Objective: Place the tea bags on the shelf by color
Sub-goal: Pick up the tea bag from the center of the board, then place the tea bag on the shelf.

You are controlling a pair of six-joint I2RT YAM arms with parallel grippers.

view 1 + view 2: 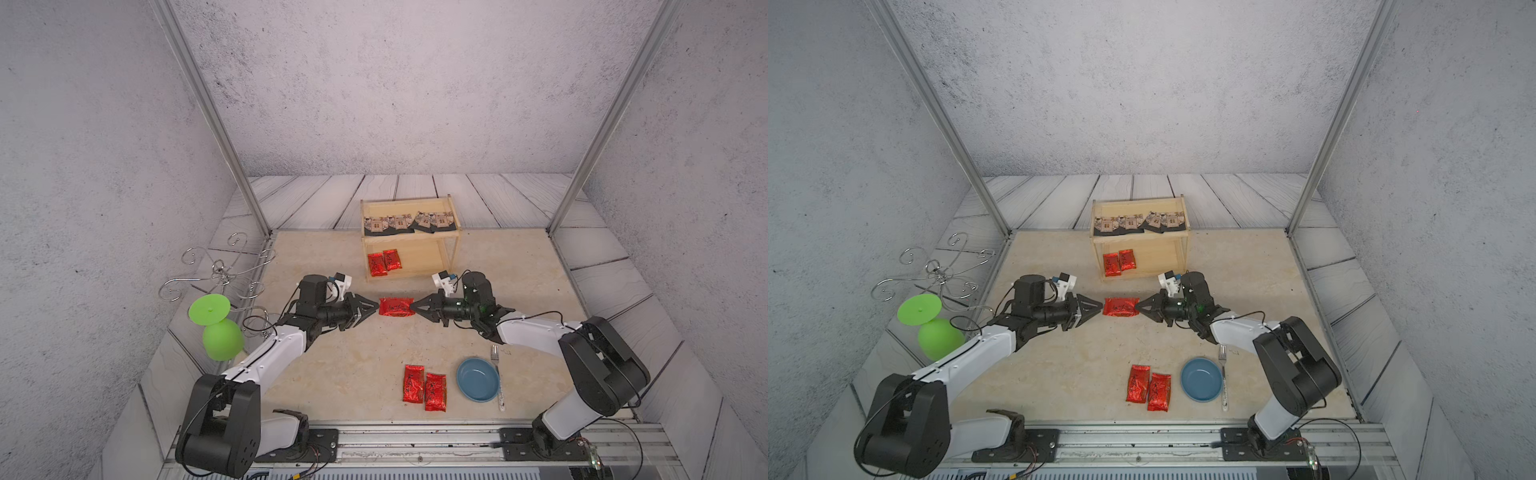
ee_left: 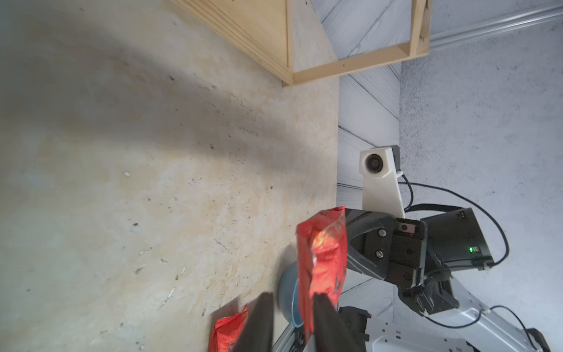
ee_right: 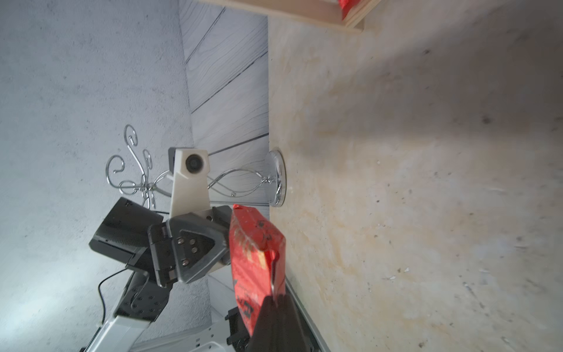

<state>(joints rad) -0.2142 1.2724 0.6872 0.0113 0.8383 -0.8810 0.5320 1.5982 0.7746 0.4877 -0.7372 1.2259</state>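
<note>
The right gripper (image 1: 412, 308) pinches one end of a red tea bag (image 1: 396, 307) in mid-air; the left gripper (image 1: 377, 306) stands parted at the other end. The shelf (image 1: 453, 249) holds four black tea bags (image 1: 409, 222) above and two red ones (image 1: 384, 262) below; two red packets (image 1: 424, 388) lie unplaced on the table (image 1: 332, 374).

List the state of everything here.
Held bag, airborne between grippers.
Left gripper, open around held bag's end.
Right gripper, shut on held bag.
Black bags, four on shelf's top tier.
Shelved red bags, two on lower tier.
Bowl, upright, empty.
Table red bags, two lying flat by bowl.
Fork, lying beside bowl.
Green glass, inverted.
</note>
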